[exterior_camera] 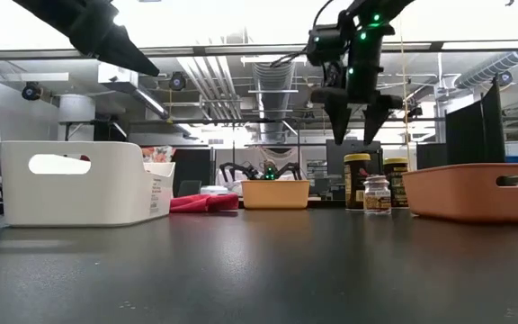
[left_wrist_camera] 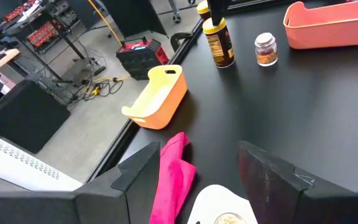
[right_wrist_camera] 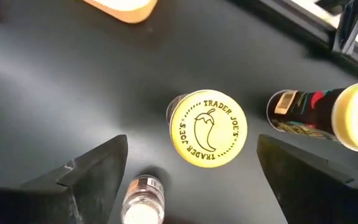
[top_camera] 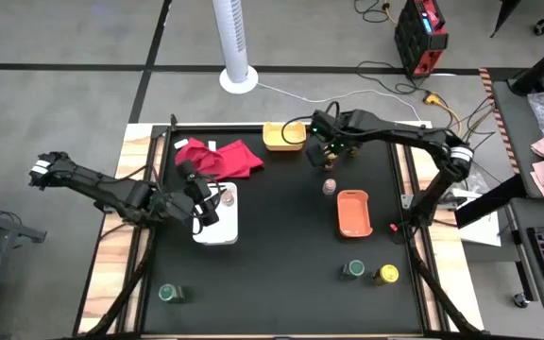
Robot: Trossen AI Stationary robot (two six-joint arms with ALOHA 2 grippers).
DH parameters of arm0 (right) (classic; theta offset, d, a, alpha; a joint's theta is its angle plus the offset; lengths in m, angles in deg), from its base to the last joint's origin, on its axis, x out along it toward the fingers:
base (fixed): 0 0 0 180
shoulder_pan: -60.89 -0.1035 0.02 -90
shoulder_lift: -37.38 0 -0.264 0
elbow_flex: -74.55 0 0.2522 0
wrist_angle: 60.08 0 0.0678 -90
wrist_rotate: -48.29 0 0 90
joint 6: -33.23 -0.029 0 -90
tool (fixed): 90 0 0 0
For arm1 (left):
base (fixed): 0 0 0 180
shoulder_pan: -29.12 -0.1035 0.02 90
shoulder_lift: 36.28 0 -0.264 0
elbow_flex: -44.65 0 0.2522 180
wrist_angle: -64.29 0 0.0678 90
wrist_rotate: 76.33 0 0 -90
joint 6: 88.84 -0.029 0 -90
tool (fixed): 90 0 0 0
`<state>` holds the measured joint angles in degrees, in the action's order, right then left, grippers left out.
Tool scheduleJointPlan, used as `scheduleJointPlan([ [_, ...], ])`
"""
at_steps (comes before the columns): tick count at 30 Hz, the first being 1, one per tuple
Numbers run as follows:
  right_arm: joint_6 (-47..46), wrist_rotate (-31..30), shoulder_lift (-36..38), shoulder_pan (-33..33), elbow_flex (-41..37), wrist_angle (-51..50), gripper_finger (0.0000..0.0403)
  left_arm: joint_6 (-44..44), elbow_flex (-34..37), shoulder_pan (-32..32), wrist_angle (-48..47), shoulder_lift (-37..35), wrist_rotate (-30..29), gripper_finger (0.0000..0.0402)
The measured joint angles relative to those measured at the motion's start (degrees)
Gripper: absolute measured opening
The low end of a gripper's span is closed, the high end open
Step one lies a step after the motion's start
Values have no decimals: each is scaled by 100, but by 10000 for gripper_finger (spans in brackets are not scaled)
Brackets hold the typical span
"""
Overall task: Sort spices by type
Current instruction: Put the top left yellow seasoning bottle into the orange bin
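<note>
The right gripper (top_camera: pixel 328 151) is held above the far part of the counter (top_camera: pixel 281 255), just right of the yellow tray (top_camera: pixel 284 136). Its fingers (right_wrist_camera: pixel 82 177) are spread wide and hold nothing. Directly below them a yellow-lidded jar (right_wrist_camera: pixel 207 128) stands upright, seen lid-on in the right wrist view, with a 2nd yellow-lidded jar (right_wrist_camera: pixel 328 118) just beside it. In the low view the gripper hangs clear above both jars, not touching them. A small clear-lidded jar (top_camera: pixel 330 187) of pinkish-brown spice stands a little nearer, between these jars and the orange tray (top_camera: pixel 353 212).

The left gripper (top_camera: pixel 206 203) is held over the white tray (top_camera: pixel 217 222) at the left middle of the counter. Its fingers (left_wrist_camera: pixel 272 177) are open and empty. A pale-lidded jar (left_wrist_camera: pixel 230 219) is seen in the white tray under them; its type cannot be told.

At the near right of the counter, a green-lidded jar (top_camera: pixel 353 270) and a 3rd yellow-lidded jar (top_camera: pixel 386 275) stand just beside each other. A 2nd green-lidded jar (top_camera: pixel 168 294) stands alone at the near left, well apart from the rest.

A red cloth (top_camera: pixel 220 157) lies at the far left, between the white tray and the yellow tray. The yellow and orange trays are seen to be empty.
</note>
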<state>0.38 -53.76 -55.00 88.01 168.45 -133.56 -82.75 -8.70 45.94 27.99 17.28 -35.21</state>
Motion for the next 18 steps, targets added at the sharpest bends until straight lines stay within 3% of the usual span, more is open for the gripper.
scheduleJointPlan([
  [18, -15, -299, -343, 133, -111, 67, 342, -105, 0, -4, -7, -2, -2, 196],
])
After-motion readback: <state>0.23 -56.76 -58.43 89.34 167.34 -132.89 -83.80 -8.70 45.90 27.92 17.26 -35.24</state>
